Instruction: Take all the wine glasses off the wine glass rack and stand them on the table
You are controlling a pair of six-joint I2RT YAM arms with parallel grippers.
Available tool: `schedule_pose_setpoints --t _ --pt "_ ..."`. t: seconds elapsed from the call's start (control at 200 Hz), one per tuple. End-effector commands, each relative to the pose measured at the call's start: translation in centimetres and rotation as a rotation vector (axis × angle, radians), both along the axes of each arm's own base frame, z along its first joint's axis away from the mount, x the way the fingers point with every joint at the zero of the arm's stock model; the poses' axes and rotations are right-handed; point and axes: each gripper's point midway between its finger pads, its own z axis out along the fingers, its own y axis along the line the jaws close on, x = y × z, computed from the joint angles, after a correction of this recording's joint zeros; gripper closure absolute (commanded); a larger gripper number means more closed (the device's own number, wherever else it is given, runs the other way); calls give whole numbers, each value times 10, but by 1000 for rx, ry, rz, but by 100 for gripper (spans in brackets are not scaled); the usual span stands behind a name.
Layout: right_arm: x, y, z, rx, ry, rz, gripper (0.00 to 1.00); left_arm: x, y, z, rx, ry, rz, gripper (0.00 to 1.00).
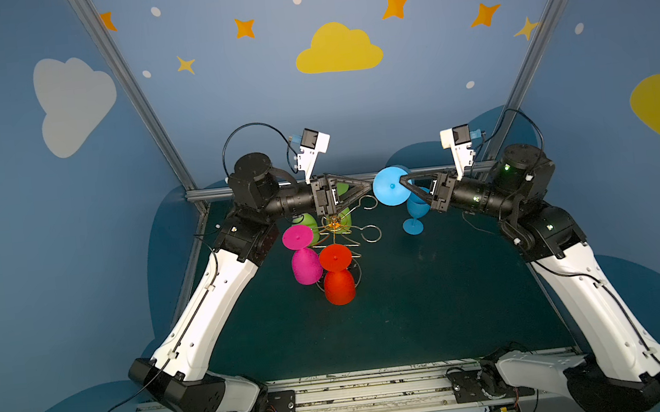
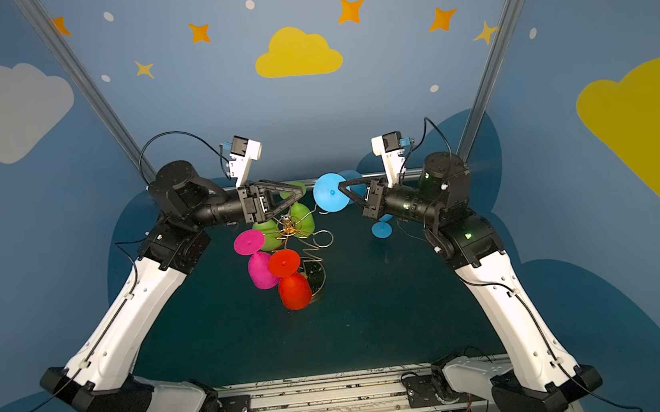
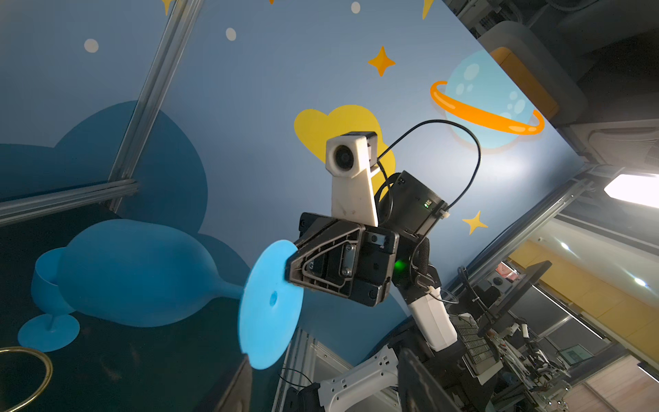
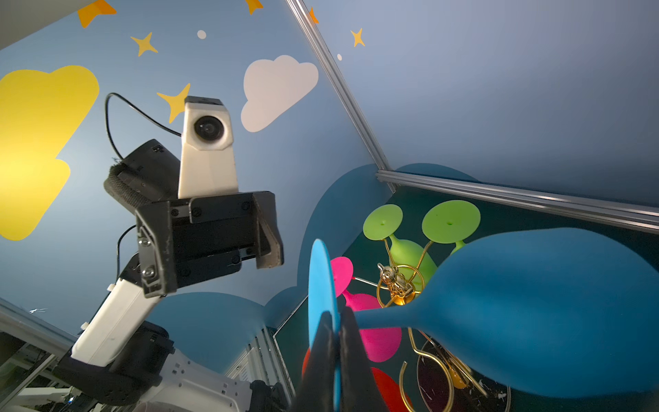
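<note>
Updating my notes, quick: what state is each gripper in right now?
Left gripper: open, holding nothing.
Right gripper: shut on the blue wine glass by its foot.

Raised plastic wine glass: sky blue
Wire wine glass rack: gold
Hanging plastic goblets: pink, red, green

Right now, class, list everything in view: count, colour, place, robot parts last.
dark teal table: one, teal, underneath everything.
gold wire wine glass rack: one, gold, left of centre.
matte green wine glasses: two, green, hanging on rack, far side.
matte pink wine glass: one, pink, hanging, near left.
matte red wine glass: one, red, hanging, nearest.
held blue wine glass: one, blue, midair, off the rack.
standing blue wine glass: one, blue, upright on table, right of rack.
left end effector: one, black, open, empty.
right end effector: one, black, shut on held glass's foot.
</note>
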Motion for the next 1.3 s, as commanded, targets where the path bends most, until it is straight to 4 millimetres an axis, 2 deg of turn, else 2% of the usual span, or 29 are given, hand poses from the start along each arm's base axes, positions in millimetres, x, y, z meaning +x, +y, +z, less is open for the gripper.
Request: schedule_pose_setpoints --t 0.0,0.28,0.466,0.661,0.821,0.891,0.926,0.961,1.021,1.126,1.186,1.292 --pt "-14 2 17 30 -64 41 100 9 -2 -7 6 4 18 34" --pt "-18 14 16 47 -52 92 100 17 -6 -6 -8 13 10 33" --pt "-13 25 14 56 -48 108 100 12 -15 -10 -13 20 -47 38" --pt "-2 34 11 52 -40 119 100 11 -19 -11 -19 41 -93 58" --pt "2 39 5 43 -23 128 100 8 -20 -8 -33 45 -114 89" --pt "3 38 3 37 -22 120 100 8 -20 -6 -42 52 -116 97" --pt "2 37 3 31 -26 113 100 9 -20 -4 -47 56 -115 97" --pt "3 35 2 23 -30 101 91 9 -19 -3 -51 61 -115 97" --pt "2 29 2 4 -46 68 69 11 -18 0 -60 81 -98 97" --pt "0 8 3 -27 -109 -26 37 21 -12 2 -78 150 -60 97" --pt "-2 -4 2 -52 -161 -84 29 24 -9 5 -95 179 -53 97" --pt "0 -20 -9 -121 -259 -167 22 24 -9 13 -129 213 -63 97"
